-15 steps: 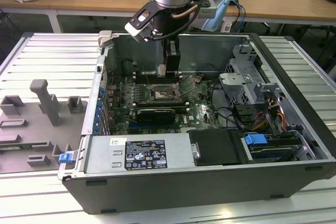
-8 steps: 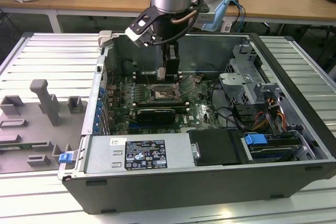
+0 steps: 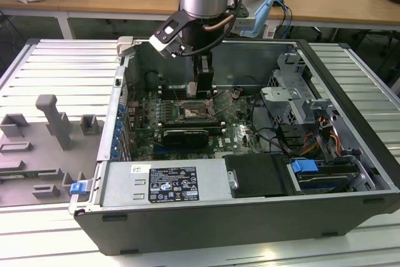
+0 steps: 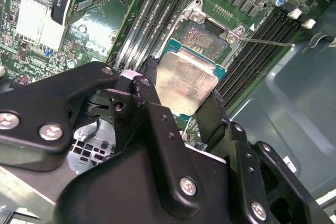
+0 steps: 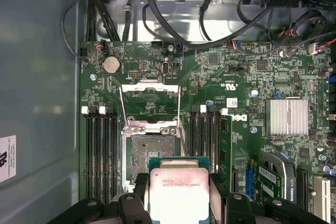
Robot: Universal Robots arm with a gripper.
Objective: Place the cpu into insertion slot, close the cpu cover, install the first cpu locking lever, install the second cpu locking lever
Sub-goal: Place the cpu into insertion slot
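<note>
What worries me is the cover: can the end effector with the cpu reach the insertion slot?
Probably yes: the cpu cover stands swung open, the insertion slot lies bare, and the end effector holds the cpu close by it, nothing between them.

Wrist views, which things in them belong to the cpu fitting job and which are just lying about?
Job: gripper holding the cpu; insertion slot, uncovered; cpu cover, swung open; locking lever.
Just there: memory slots; heatsink; coin battery; cables.
</note>
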